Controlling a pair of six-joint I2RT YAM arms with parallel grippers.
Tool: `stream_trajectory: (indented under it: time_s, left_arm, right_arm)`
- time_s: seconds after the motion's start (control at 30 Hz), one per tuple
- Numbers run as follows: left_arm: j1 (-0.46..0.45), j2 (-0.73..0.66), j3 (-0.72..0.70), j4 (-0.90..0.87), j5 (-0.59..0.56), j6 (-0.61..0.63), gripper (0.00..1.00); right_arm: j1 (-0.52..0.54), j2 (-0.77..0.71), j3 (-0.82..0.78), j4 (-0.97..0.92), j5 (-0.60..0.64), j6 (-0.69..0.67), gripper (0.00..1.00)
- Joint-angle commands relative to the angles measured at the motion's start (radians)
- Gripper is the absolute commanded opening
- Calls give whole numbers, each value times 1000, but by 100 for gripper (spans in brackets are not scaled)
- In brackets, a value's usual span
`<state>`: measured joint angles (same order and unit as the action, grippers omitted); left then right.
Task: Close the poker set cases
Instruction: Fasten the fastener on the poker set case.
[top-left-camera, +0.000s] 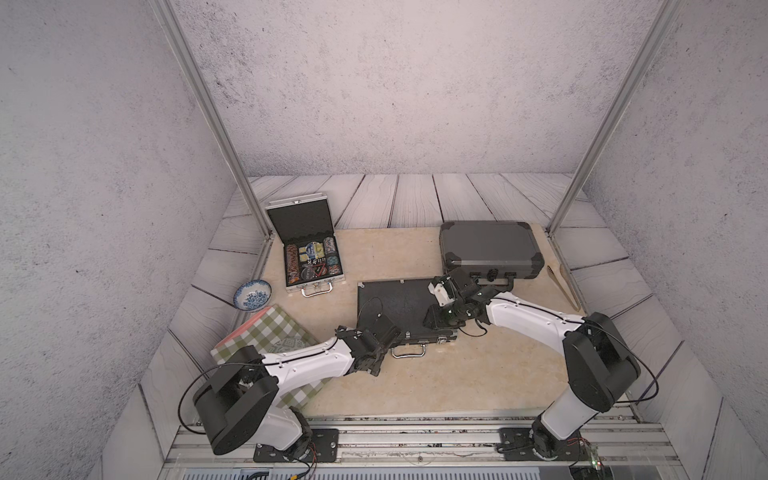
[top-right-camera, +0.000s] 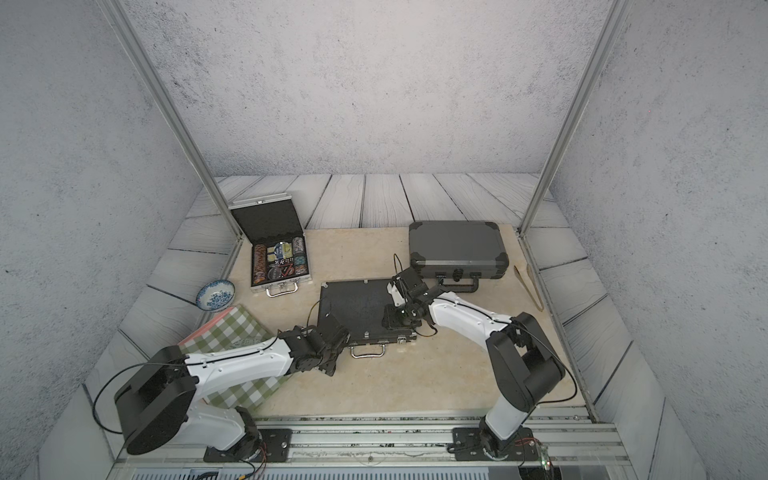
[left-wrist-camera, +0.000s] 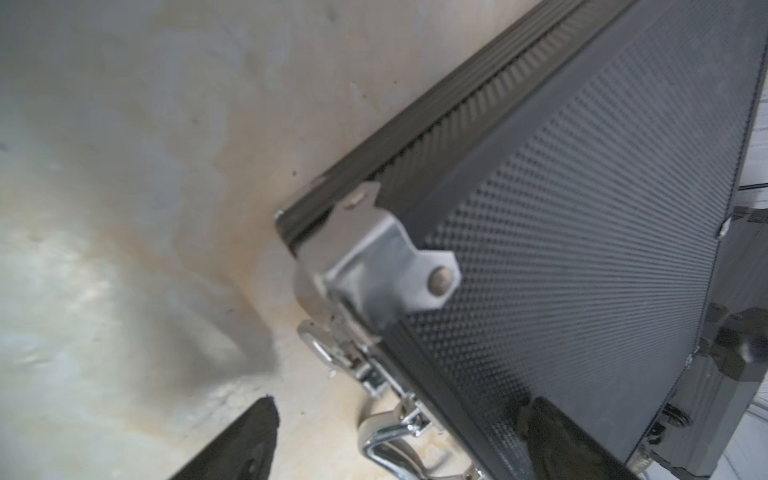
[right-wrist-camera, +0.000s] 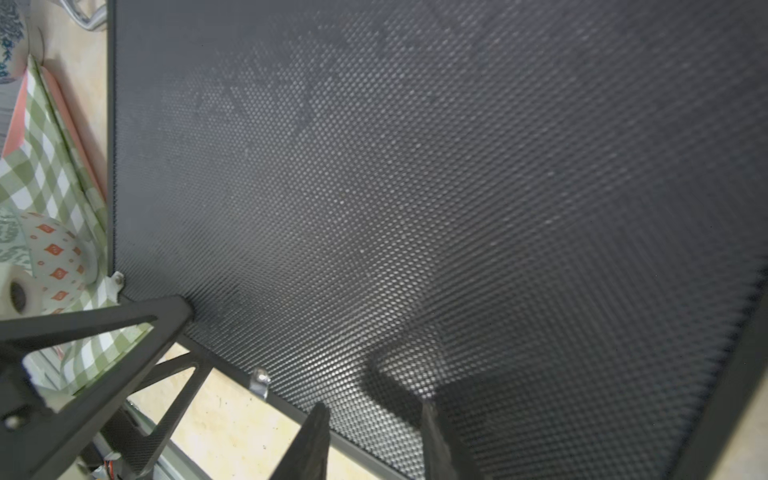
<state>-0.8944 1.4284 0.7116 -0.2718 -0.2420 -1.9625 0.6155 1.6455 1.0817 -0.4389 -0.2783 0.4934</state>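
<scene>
My left gripper (top-left-camera: 380, 332) gapes wide at the middle black case's (top-left-camera: 395, 299) front corner. Right gripper (right-wrist-camera: 376, 440) is slightly parted and empty over its lowered lid. Back-left silver case (top-left-camera: 300, 219) sits open, chips (top-left-camera: 292, 264) inside.

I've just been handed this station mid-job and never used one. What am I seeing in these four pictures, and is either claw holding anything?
Two robot arms stand at the near edge of the table, each ending in a two-fingered gripper. The two wide pictures come from one overhead camera pair; the close-ups come from cameras on the wrists. On it lie three cases: a small silver case, open, showing poker chips; a flat black case in the middle, lid down; a dark grey case, shut. Also a blue-patterned bowl, a green checked cloth and wooden tongs. The left gripper is open at the black case's front corner, by a latch; the right gripper, fingers slightly apart, is over its lid. Neither holds anything.
</scene>
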Motion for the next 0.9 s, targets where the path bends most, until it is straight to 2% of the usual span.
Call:
stream_trajectory:
  time_s: [0.0,0.23,0.47,0.67,0.87]
  left_arm:
    - [-5,48,9,-70,-3,-72,94]
    - [-4,53,5,-111,-59,-79,92]
    - [-5,53,55,-196,-140,-14,88]
    - [-4,78,22,-126,-106,-65,87]
    - [-4,101,26,-114,-89,-65,89]
  right_arm:
    - [-27,50,-28,-113,52,-28,40]
    - [-53,39,-54,-104,32,-44,40]
    - [-66,48,-57,-92,16,-42,40]
    - [-67,56,-50,-95,11,-42,40]
    - [-68,60,-43,-98,9,-42,40]
